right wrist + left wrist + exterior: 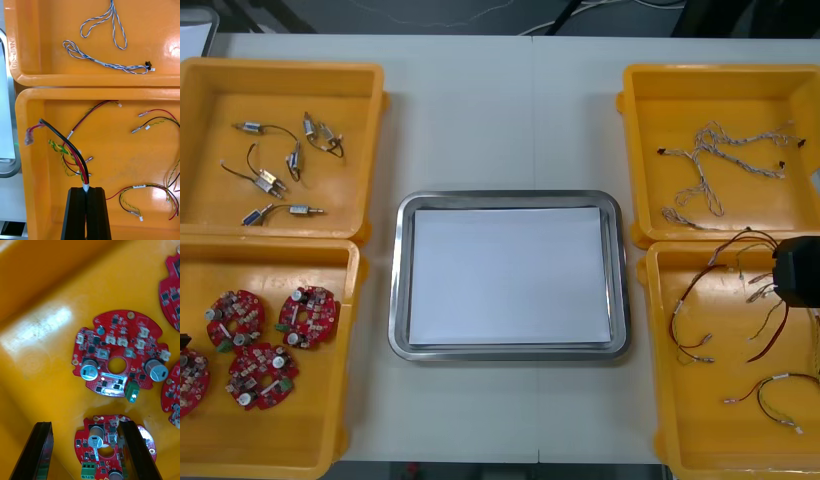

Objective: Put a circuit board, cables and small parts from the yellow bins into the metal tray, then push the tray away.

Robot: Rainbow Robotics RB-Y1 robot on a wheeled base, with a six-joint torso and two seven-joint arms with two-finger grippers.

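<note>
Black fingers of my right gripper (86, 188) stand closed at the middle, pinching the white-sleeved middle of a thin red-and-black cable (77, 152) that arches away from the tips toward its red terminal. This is over the near right yellow plastic bin (123, 172), among loose red, black and yellow-green cables. Whether the cable has cleared the bin floor I cannot tell. Left gripper (84, 423): fingers spread wide, nothing held, poised over the near left yellow bin (37, 333), with one round red circuit board (93, 457) lying between and partly behind the fingers and a second board (120, 356) just beyond. Front view: shallow rectangular metal tray (507, 197) sits mid-table between the bins, white inside, nothing in it. Far left yellow bin (280, 75) holds the small metal parts (280, 170); far right yellow bin (720, 80) holds twisted blue and white cables (720, 160); four boards lie in the near left bin. Judgement on progress: very early. Nothing delivered; one cable is gripped, and a board looks lined up for a grasp but is not taken. Left to do: carry this cable to the tray, bring a board, fetch small parts, likely a blue and white cable too, then push the tray away.
</note>
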